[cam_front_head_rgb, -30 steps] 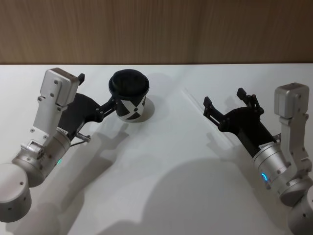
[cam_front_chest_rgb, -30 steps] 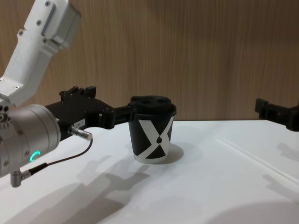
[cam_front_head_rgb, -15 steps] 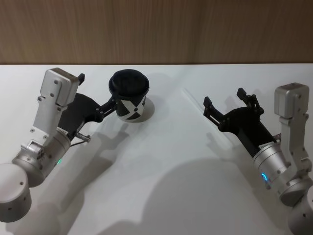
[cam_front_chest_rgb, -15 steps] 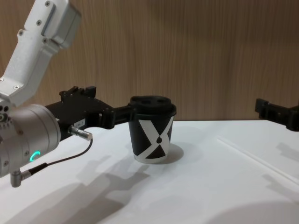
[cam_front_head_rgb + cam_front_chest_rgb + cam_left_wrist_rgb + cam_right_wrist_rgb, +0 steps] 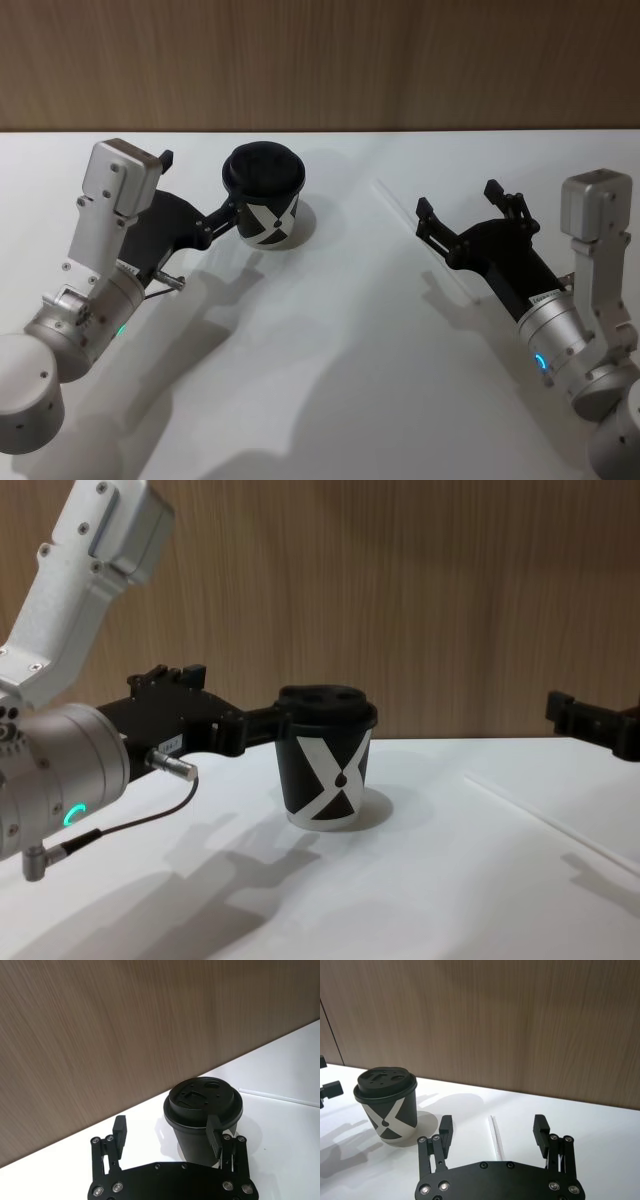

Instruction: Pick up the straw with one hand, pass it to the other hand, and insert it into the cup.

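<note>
straw lies flat on the table, well right of the cup. right gripper spread wide over it, empty. left gripper released, one finger right at the cup's side. risks: thin straw skids out of closing fingers; left finger tips the cup.

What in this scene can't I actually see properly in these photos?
- The straw: head view, partly hidden under the open right gripper; chest view, cut off by the right edge.
- The cup: left wrist view, base hidden behind the open left gripper.
- Whether the left gripper's finger touches the cup: too close to tell in head and chest views.
</note>
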